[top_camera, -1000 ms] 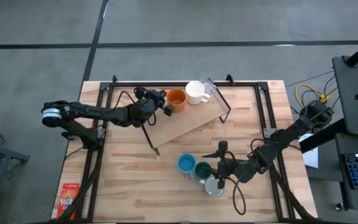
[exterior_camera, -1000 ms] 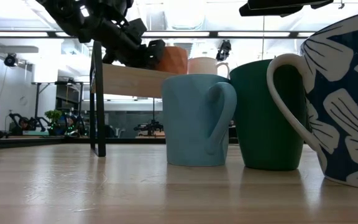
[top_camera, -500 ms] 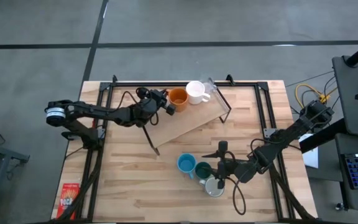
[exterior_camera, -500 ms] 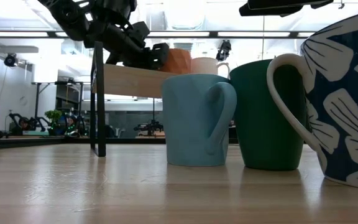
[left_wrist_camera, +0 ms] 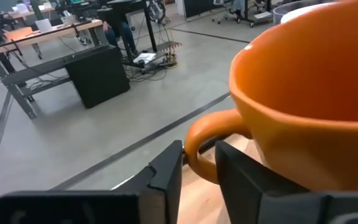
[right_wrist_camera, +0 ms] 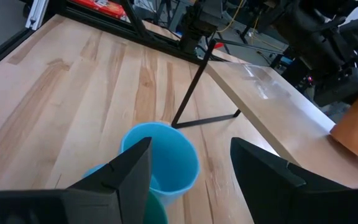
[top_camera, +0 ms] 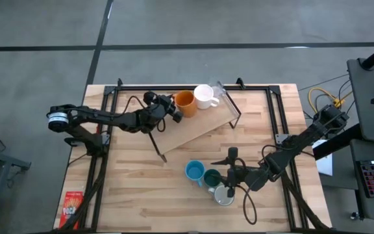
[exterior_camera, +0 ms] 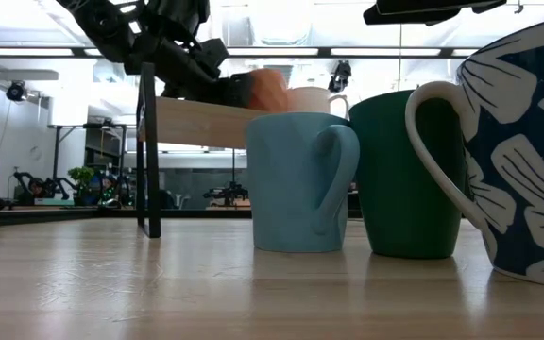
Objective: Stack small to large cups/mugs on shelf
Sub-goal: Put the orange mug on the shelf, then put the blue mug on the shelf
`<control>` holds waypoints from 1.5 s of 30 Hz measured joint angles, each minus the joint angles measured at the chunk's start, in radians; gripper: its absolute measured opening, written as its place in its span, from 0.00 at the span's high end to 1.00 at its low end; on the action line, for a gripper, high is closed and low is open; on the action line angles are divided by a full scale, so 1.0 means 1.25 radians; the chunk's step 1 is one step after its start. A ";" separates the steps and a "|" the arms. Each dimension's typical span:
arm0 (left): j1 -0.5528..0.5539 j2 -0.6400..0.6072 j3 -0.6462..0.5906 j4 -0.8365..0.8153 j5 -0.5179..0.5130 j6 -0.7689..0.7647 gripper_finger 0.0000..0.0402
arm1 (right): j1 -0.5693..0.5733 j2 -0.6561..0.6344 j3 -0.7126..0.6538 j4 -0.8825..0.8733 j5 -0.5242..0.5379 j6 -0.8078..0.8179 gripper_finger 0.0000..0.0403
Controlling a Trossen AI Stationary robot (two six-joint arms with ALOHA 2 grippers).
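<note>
Five mugs [top_camera: 204,96], one shelf [top_camera: 193,130].

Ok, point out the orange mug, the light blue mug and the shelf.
orange mug [top_camera: 184,101], high view, on its open rim and inside.
light blue mug [exterior_camera: 296,179], low view, on its side wall beside the handle.
shelf [top_camera: 193,130], high view, on a bare stretch of the wooden plank.

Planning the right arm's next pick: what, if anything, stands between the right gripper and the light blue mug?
The dark green mug. The right gripper, fingers spread, looks straight at the light blue mug. The dark green mug stands close beside it, nearer that gripper, and may crowd a finger.
</note>
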 joint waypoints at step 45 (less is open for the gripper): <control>-0.310 -0.179 0.000 -0.374 0.294 -0.116 0.72 | 0.015 -0.006 0.000 -0.067 -0.051 0.247 0.48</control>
